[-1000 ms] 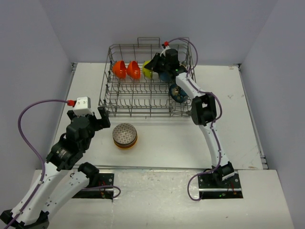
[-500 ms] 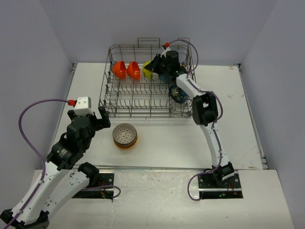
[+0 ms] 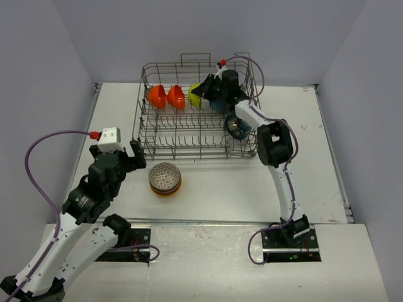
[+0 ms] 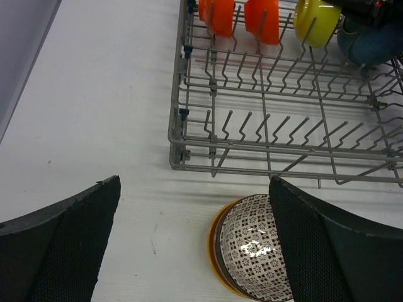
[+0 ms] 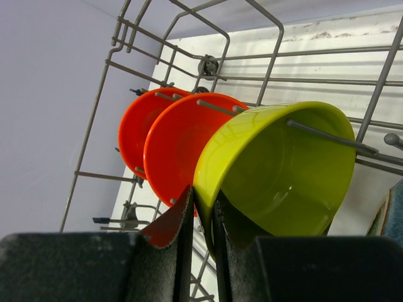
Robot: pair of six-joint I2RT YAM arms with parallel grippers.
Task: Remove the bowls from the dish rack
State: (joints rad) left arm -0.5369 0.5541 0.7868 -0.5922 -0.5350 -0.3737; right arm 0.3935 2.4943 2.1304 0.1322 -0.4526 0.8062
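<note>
- Currently I see stacked ceramic bowls (image 3: 165,179) unloaded near the grey wire dish rack (image 3: 182,142); several bowls are left racked.
- Right gripper (image 5: 203,204) pinches the yellow-green ceramic bowl (image 5: 283,170) by its rim; left gripper (image 4: 195,214) spread, empty.

Grey dish rack (image 3: 189,135). Inside: red-orange bowl (image 3: 157,96), orange bowl (image 3: 177,97), yellow-green bowl (image 5: 283,170). In front: brown-latticed cream bowl (image 4: 252,245) atop yellow-orange bowl (image 4: 213,251).
</note>
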